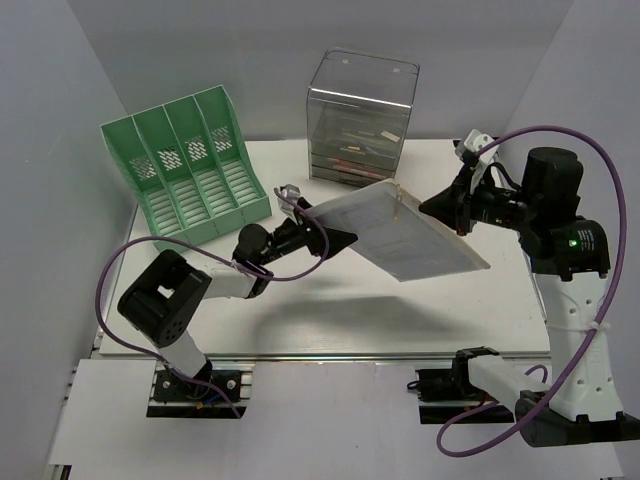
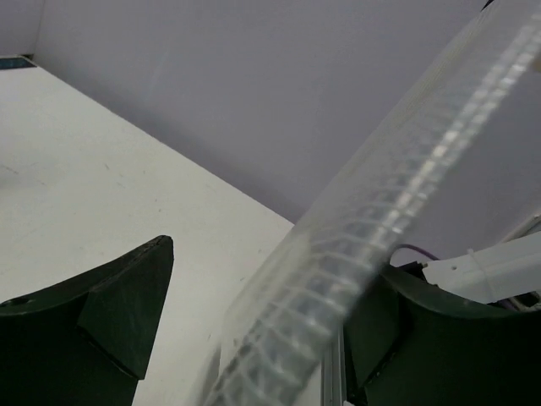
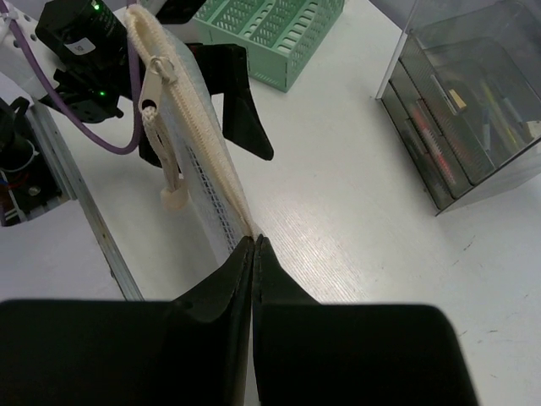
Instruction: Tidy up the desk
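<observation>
A translucent mesh zip pouch (image 1: pixel 405 232) hangs tilted in the air above the white desk (image 1: pixel 330 300). My right gripper (image 1: pixel 435 205) is shut on the pouch's edge, partway along the cream zipper (image 3: pixel 203 152). In the right wrist view its jaws (image 3: pixel 254 241) are pressed together on that edge. My left gripper (image 1: pixel 340 238) is open at the pouch's left edge. In the left wrist view the pouch (image 2: pixel 372 228) runs between the spread fingers (image 2: pixel 127 304), close to the right one, with a wide gap on the left.
A green slotted file rack (image 1: pixel 185 165) stands at the back left. A clear plastic drawer box (image 1: pixel 360 120) holding pens stands at the back centre. A silver rail (image 1: pixel 320 355) runs along the desk's near edge. Grey walls enclose the sides.
</observation>
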